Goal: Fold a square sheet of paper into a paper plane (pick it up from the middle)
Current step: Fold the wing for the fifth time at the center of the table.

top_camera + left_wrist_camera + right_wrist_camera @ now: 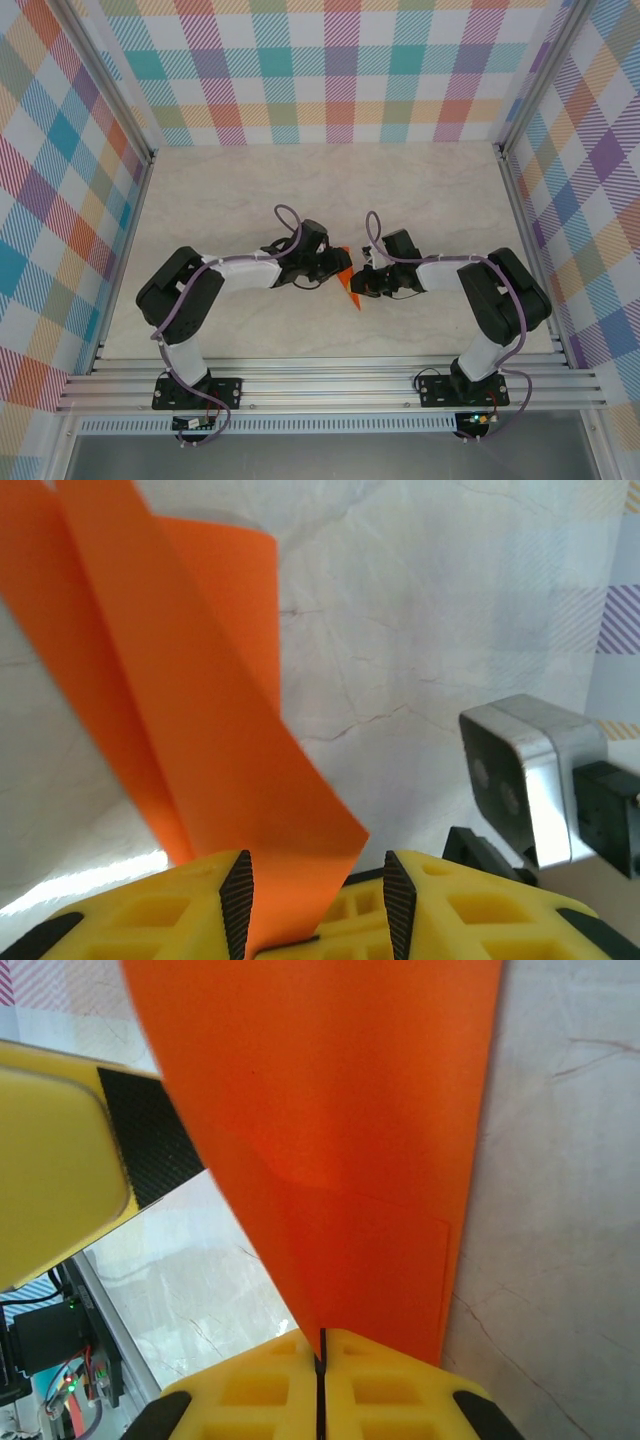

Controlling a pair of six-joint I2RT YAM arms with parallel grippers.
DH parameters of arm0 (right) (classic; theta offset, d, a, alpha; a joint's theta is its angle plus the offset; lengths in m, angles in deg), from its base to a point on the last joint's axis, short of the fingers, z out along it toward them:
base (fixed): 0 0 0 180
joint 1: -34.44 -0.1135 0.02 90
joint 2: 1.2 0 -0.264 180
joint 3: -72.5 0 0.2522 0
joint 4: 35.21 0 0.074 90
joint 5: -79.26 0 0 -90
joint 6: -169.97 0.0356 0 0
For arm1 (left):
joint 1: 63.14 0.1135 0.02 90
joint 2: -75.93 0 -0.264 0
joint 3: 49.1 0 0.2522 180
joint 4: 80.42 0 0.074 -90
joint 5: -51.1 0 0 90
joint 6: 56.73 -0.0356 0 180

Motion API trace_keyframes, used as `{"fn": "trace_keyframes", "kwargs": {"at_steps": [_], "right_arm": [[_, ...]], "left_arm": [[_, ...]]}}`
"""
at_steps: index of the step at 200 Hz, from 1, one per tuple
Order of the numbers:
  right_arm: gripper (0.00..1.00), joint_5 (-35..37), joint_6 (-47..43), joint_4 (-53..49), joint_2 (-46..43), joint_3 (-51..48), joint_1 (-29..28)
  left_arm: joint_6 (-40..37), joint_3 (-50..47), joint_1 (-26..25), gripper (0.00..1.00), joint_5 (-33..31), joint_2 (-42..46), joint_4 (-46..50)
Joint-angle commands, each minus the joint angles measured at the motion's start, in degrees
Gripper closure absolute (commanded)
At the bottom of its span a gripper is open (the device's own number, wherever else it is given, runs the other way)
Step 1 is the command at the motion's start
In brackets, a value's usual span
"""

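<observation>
The orange sheet of paper (349, 285) is folded into long overlapping layers and hangs above the table between the two arms. My right gripper (322, 1345) is shut on its lower edge, and the paper (340, 1140) rises straight up from the closed jaws. My left gripper (317, 895) is open. A folded flap of the paper (200, 730) runs down between its fingers, close to the left pad (237, 895), with a wide gap to the right pad. From above, the left gripper (335, 262) and right gripper (362, 283) nearly touch.
The pale marble tabletop (330, 190) lies below, walled by plaid panels. An aluminium rail (330, 385) runs along the near edge. The right arm's wrist camera (525, 780) sits close to the left gripper, and a left finger (50, 1180) crowds the right wrist view.
</observation>
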Motion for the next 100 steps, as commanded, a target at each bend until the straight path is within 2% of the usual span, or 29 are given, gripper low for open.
{"fn": "trace_keyframes", "kwargs": {"at_steps": [1,23,74,100], "right_arm": [[0.92,-1.99,0.30,1.73,0.61,-0.42,0.52],[0.89,-0.85,-0.22,0.35,-0.44,-0.29,0.44],[0.71,3.60,-3.51,-5.74,-5.05,-0.10,0.44],[0.65,5.71,-5.46,-9.05,-6.12,0.47,0.38]], "left_arm": [[-0.26,1.95,-0.06,0.59,1.43,-2.28,-2.16],[-0.52,2.46,-0.01,0.60,0.65,-3.39,-2.14],[-1.19,3.64,-0.04,0.61,0.01,-4.42,-1.27],[-1.28,4.32,-0.06,0.61,0.01,-4.86,-0.91]]}}
